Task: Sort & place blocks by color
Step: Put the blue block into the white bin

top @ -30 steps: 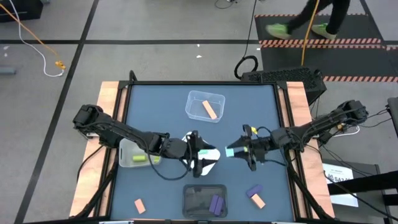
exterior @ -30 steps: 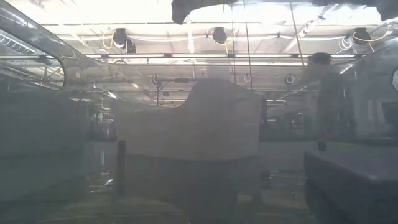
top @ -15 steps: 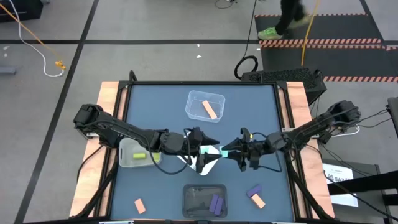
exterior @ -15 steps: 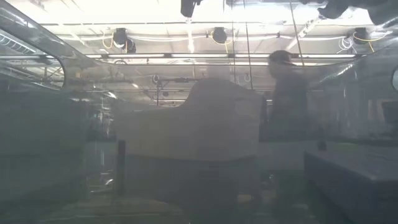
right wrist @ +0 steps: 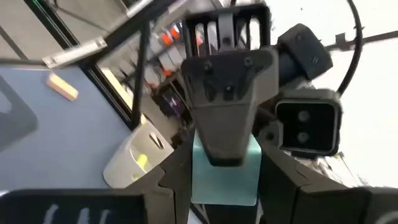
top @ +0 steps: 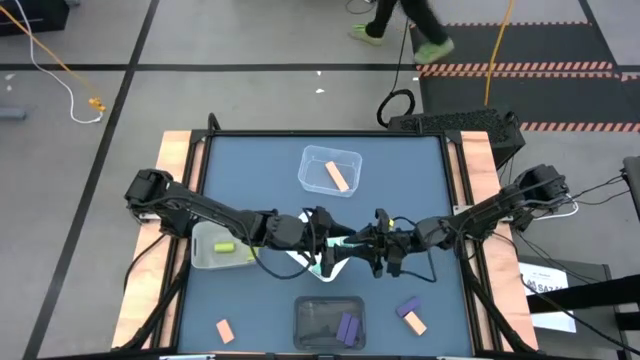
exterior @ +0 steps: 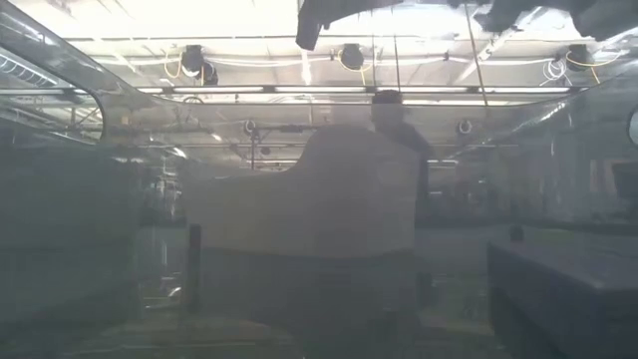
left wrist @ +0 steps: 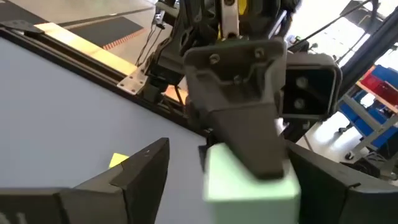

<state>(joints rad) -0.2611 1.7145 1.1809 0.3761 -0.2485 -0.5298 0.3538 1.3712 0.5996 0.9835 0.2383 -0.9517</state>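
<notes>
Mint-teal block [top: 345,243], a small cube, sits above the middle of the blue worktop [top: 250,170], pinched in the right end effector [top: 352,243]; the left end effector [top: 334,248] faces it with fingers spread wide on either side, not touching, just beside the white bin [top: 340,262]
</notes>
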